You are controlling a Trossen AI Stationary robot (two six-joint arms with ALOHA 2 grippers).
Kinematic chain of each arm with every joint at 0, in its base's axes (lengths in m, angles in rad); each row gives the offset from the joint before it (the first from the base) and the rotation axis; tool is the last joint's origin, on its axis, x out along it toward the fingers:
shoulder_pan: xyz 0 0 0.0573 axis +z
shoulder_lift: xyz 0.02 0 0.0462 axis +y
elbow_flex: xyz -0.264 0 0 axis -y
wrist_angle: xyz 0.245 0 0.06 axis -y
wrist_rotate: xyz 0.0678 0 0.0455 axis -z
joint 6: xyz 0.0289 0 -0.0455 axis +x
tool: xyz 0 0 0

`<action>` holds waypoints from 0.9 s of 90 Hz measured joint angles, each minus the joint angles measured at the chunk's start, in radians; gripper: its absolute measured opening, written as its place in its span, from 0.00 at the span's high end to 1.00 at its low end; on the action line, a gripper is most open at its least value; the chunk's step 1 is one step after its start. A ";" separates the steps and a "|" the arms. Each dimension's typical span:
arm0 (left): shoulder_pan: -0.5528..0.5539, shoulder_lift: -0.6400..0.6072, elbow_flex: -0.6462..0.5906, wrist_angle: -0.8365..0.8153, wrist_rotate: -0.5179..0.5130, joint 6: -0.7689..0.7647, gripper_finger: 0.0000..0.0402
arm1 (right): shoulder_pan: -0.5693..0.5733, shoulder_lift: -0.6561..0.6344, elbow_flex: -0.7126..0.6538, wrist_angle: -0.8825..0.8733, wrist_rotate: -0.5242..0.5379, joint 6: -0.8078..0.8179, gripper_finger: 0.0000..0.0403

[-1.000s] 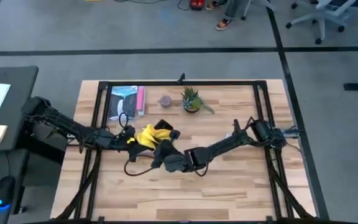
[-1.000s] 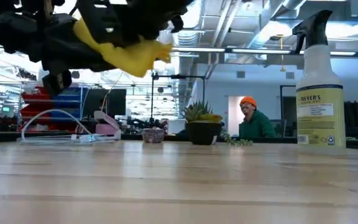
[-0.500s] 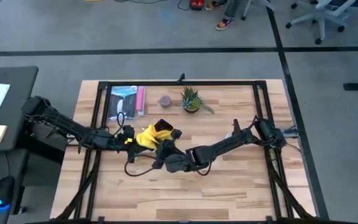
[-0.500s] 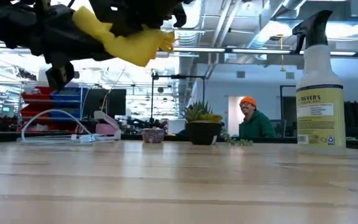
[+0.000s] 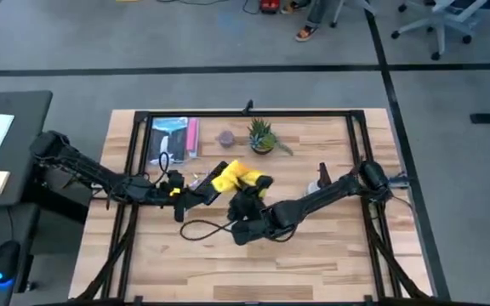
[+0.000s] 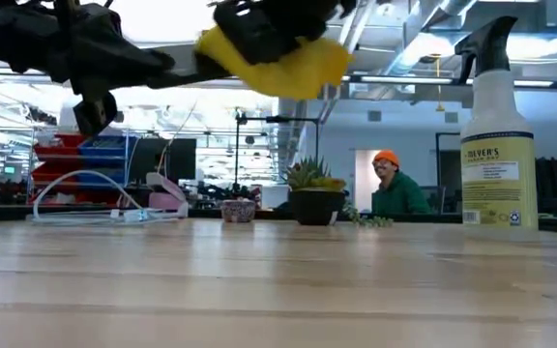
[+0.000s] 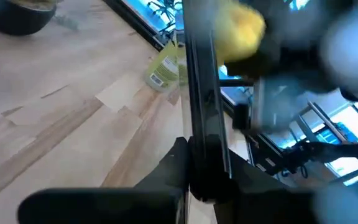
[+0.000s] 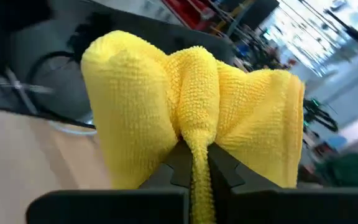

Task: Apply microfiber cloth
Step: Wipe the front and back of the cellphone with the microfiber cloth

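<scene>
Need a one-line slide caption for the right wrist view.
Right gripper shut on the bunched yellow microfiber cloth, held above the wooden table.

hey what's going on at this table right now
Two robot arms are working over a wooden table. The right claw is shut on a bright yellow microfiber cloth, holding it bunched up in the air above the table's middle. The left claw grips a thin black smartphone edge-on, close beside the cloth. A spray bottle and a small potted plant stand on the table, untouched.
</scene>
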 joint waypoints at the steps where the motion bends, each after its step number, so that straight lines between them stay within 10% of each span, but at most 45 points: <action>1: 0.000 0.000 0.000 0.000 0.001 0.000 0.97 | 0.000 -0.003 0.000 -0.002 0.000 0.007 1.00; 50: -0.002 -0.001 0.002 -0.003 0.011 0.014 0.97 | 0.024 0.061 0.000 0.428 -0.337 -0.296 0.99; 81: -0.003 0.000 0.002 -0.017 -0.009 0.009 0.97 | 0.018 0.060 0.001 0.422 -0.023 -0.300 0.99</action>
